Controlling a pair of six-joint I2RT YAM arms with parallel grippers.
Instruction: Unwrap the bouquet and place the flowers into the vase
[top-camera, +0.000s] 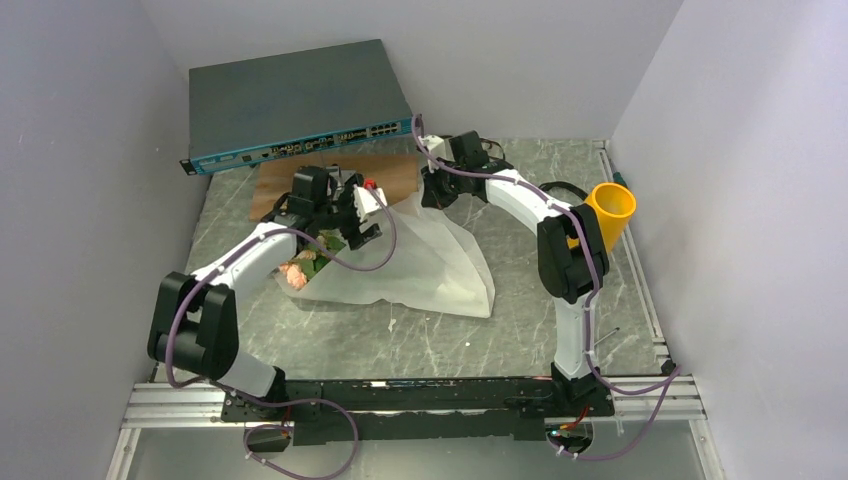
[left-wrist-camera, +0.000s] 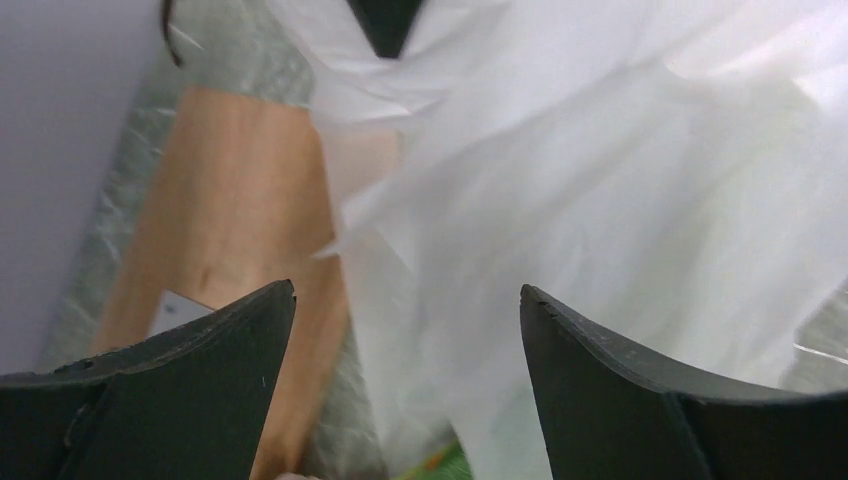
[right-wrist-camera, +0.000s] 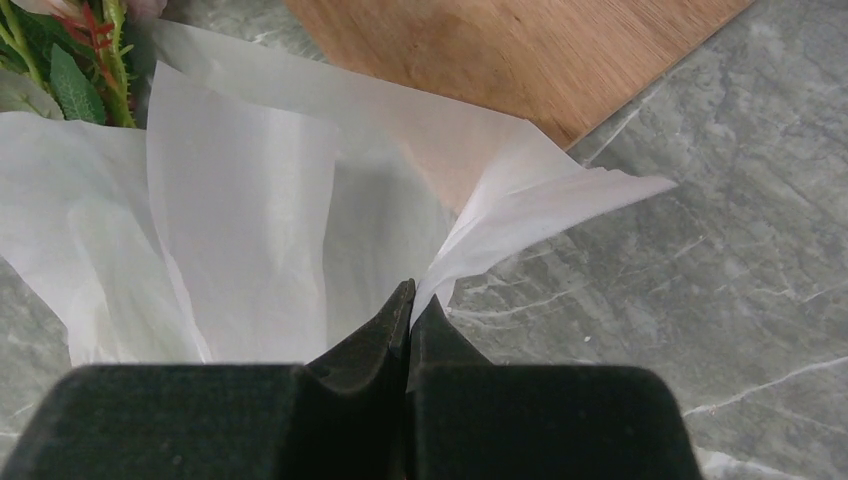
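Bouquet: it lies left of centre in the top view. The flowers (top-camera: 298, 270) poke out at the lower left end of the paper sheet (top-camera: 425, 265), which fans toward the middle; the stems look not yet free.
Vase: the vase (top-camera: 612, 208) stands at the right edge of the frame, well apart from the bouquet and just behind the right arm's elbow.
Right fingers: the right fingers (right-wrist-camera: 380, 340) are pressed together, pinching a corner of the sheet at the upper middle, beside the wooden board (right-wrist-camera: 520, 50).
Left fingers: the left fingers (left-wrist-camera: 200, 390) are spread wide with nothing between them, poised over the sheet's folds.
Step in hand: peeling the wrap, as I judge it. The pinched corner is the anchor. The open fingers should take a fold close to the stems and draw it away from that corner, low and slow, so the paper neither tears nor drags the roses.
Edges: the board's rim sits under the sheet's upper part, the network switch (top-camera: 300, 100) leans at the upper left, and walls close in on both sides.
Open room: the bench (top-camera: 450, 340) is bare at the lower middle, the safest way to pull; the path to the vase crosses the right arm.
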